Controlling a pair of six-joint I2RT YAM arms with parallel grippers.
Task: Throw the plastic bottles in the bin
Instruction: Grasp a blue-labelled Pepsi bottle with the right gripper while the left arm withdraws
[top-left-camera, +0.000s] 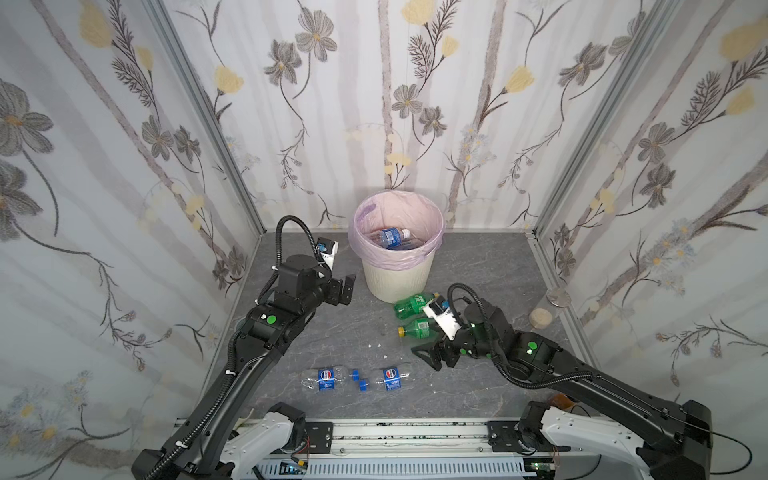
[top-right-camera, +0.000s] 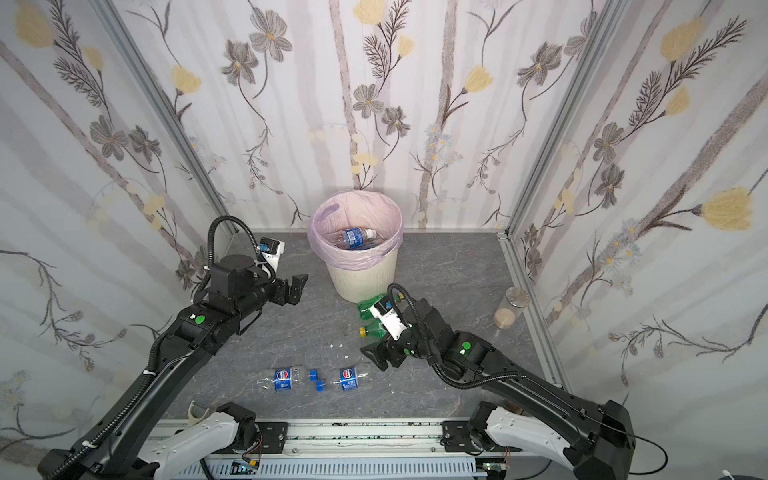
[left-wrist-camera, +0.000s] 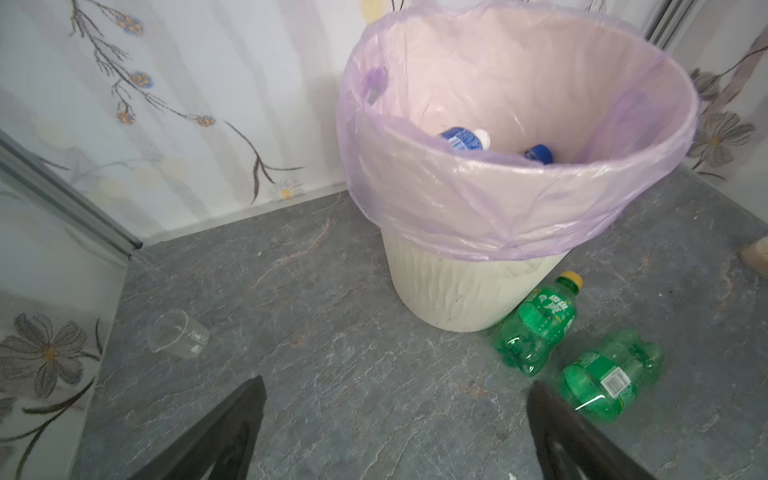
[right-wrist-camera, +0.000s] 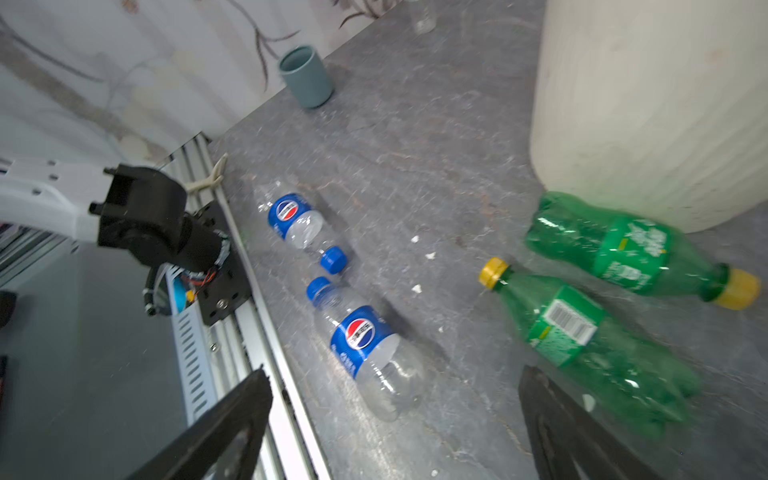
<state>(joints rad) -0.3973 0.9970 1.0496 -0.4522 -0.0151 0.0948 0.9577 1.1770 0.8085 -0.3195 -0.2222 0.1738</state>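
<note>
bottle (top-left-camera: 390, 237) inside the bin (top-left-camera: 395, 284)

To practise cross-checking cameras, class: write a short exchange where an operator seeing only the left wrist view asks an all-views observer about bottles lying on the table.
Operator: Are there bottles lying outside my view?
Observer: Yes, one clear blue-labelled bottle and a second blue-labelled bottle lie near the front rail.
Operator: Is the right gripper holding anything?
Observer: No, its fingers stand open and empty, near a green bottle.
</note>
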